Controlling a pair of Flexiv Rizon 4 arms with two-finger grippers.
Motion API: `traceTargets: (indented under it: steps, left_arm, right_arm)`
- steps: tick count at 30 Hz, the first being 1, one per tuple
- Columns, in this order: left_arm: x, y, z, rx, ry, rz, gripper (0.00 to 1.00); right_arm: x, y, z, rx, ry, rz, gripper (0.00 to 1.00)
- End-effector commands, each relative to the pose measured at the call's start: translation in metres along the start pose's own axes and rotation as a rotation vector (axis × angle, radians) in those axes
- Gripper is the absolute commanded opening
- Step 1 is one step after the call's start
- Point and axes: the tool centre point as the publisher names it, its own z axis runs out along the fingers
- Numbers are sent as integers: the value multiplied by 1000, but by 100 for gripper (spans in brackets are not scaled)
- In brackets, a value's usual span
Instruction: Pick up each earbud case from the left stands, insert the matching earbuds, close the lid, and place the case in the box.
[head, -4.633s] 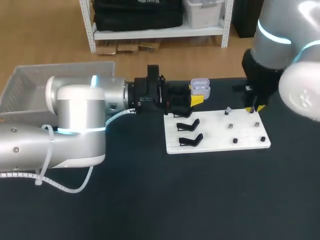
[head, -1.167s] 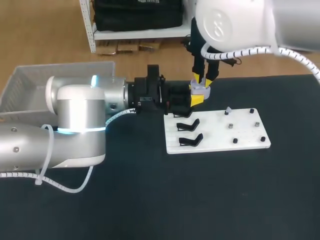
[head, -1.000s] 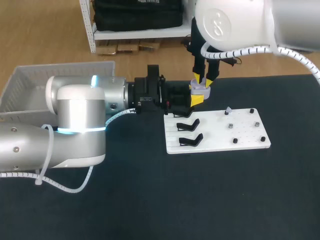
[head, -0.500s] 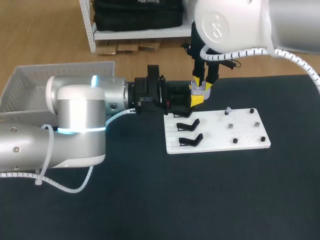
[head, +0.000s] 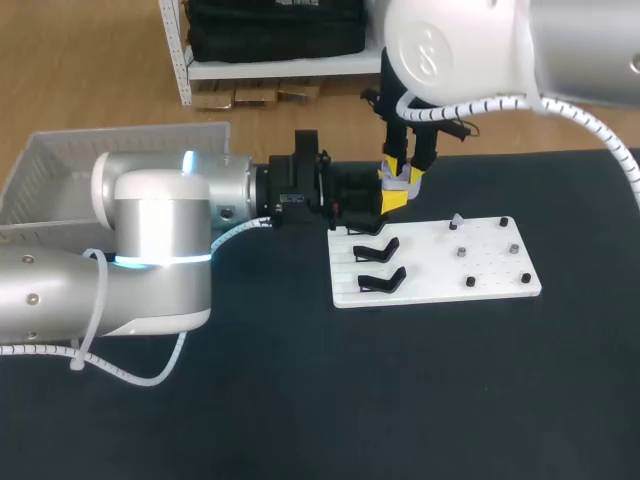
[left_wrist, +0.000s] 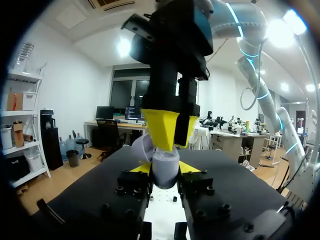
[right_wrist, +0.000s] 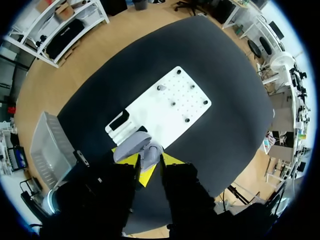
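Note:
A pale lilac earbud case (head: 403, 182) with its lid up is held off the table, just past the far left corner of the white board (head: 470, 285). My left gripper (head: 394, 194) is shut on its lower half, one yellow tip on each side of the earbud case (left_wrist: 165, 170). My right gripper (head: 405, 168) hangs straight down onto the open top. Its fingers (left_wrist: 160, 127) stand slightly apart and I see part of the case between them. From the right wrist, the earbud case (right_wrist: 137, 147) sits just ahead of the right gripper (right_wrist: 149, 167).
Three empty black stands (head: 380, 265) sit on the board's left side, with several small pegs on its right. A grey plastic basket (head: 60, 170) stands at the table's far left. Dark tabletop in front of the board is bare.
My right arm has come from the pegs at the board's right end to above the case. Over the last second it shifted slightly and its fingers parted a little. The left arm stayed put.

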Motion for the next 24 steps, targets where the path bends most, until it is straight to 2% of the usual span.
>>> traceTargets:
  steps: [1, 3, 7, 8, 10, 12, 18, 24]
  left_arm:
    - [1, -1, 0, -5, -8, 5, 0]
    - [1, -1, 0, -5, -8, 5, 0]
    - [1, -1, 0, -5, -8, 5, 0]
    - [1, -1, 0, -5, -8, 5, 0]
    - [1, -1, 0, -5, -8, 5, 0]
    - [1, -1, 0, -5, -8, 5, 0]
    - [1, -1, 0, -5, -8, 5, 0]
    - [1, -1, 0, -5, -8, 5, 0]
  right_arm:
    - [3, 0, -4, 2, -5, -10, 41]
    - [6, -1, -5, 4, -13, -21, 43]
    - [13, -12, -16, -71, -18, -99, 48]
    - [15, -17, -20, -100, -30, -143, 67]
    - [17, -24, -25, -136, -38, -197, 100]
    - [19, -31, -28, -183, -49, -253, 100]
    - [24, -47, -36, -229, -112, -352, 100]
    - [27, -64, -34, -158, -184, -359, 100]
